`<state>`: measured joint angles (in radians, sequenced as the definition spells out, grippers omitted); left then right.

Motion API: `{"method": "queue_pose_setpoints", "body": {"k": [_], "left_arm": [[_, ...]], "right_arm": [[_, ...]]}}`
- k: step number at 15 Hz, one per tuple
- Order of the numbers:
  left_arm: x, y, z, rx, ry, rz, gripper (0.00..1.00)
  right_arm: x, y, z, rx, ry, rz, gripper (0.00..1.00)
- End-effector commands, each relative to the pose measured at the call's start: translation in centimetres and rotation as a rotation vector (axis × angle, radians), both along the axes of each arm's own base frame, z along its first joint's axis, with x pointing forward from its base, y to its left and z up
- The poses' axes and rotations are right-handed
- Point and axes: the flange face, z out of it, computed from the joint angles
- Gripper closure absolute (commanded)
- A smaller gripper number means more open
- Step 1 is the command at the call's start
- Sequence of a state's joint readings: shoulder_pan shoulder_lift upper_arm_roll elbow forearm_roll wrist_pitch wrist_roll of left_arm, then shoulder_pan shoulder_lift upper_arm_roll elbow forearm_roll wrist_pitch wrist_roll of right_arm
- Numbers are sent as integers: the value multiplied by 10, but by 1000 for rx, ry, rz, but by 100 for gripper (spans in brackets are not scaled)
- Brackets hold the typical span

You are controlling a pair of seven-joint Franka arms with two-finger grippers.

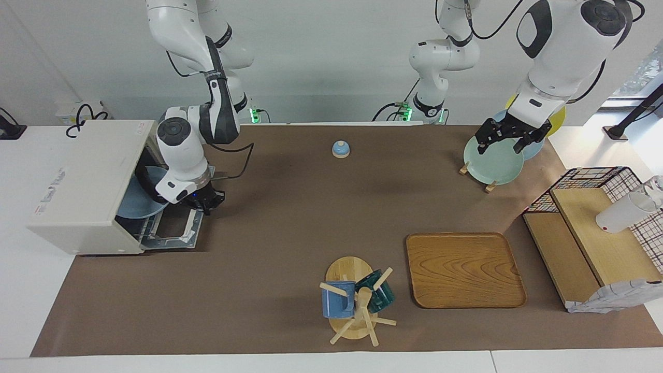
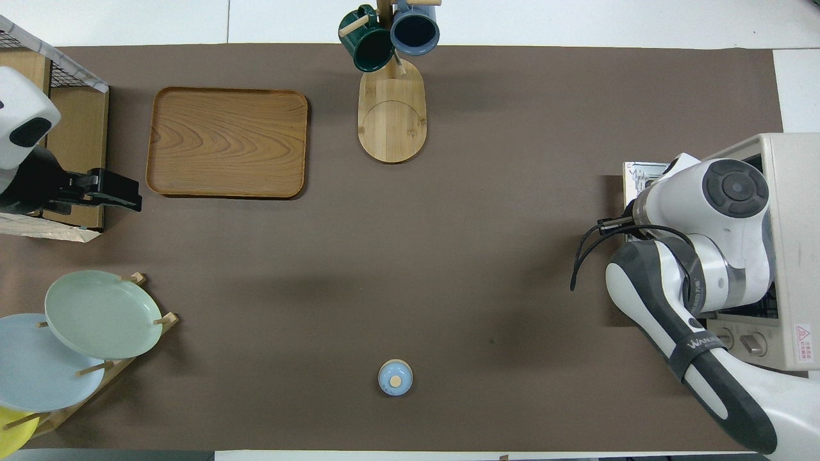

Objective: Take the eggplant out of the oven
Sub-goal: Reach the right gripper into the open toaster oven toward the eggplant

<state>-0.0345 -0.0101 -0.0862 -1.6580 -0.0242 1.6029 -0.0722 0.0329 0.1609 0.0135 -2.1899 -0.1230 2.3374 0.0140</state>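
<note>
The cream-white oven point(image 1: 88, 176) stands at the right arm's end of the table, and it also shows in the overhead view point(image 2: 791, 192). Its door point(image 1: 173, 228) lies folded down flat in front of it. A pale blue plate point(image 1: 135, 202) rests inside on the rack. The eggplant is out of view. My right gripper point(image 1: 207, 203) is low at the door's outer edge, where the handle is. In the overhead view its own wrist hides it. My left gripper point(image 1: 502, 141) waits open and empty high over the edge of the wire-and-wood shelf.
A green plate point(image 1: 492, 163) stands in the rack at the left arm's end. A small blue bell point(image 1: 340, 149) sits near the robots. A wooden tray point(image 1: 463, 269), a mug tree point(image 1: 355, 303) and a wire-and-wood shelf point(image 1: 595, 243) lie farther from the robots.
</note>
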Motion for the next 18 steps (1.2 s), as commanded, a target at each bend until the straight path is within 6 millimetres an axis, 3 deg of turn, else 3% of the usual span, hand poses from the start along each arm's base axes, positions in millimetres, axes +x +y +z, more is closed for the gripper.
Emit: {"method": "queue_pose_setpoints", "body": {"k": [1, 4, 6, 8, 9, 10, 14, 18], "left_arm": [[-2, 2, 1, 1, -11, 10, 0], [-2, 2, 1, 1, -11, 10, 0], [-2, 2, 1, 1, -11, 10, 0], [-2, 2, 1, 1, -11, 10, 0], [-2, 2, 1, 1, -11, 10, 0], [-2, 2, 1, 1, -11, 10, 0], [-2, 2, 1, 1, -11, 10, 0], [-2, 2, 1, 1, -11, 10, 0]], "right_arm": [[5, -9, -2, -1, -11, -41, 100], [9, 9, 5, -1, -16, -61, 100], [15, 33, 20, 8, -19, -66, 100], [16, 49, 38, 45, -4, -102, 69], [13, 47, 52, 42, 5, -100, 37], [9, 48, 60, 37, 27, -102, 26], [-16, 33, 96, -77, 113, -83, 28], [-22, 9, 97, -179, 125, -66, 30]]}}
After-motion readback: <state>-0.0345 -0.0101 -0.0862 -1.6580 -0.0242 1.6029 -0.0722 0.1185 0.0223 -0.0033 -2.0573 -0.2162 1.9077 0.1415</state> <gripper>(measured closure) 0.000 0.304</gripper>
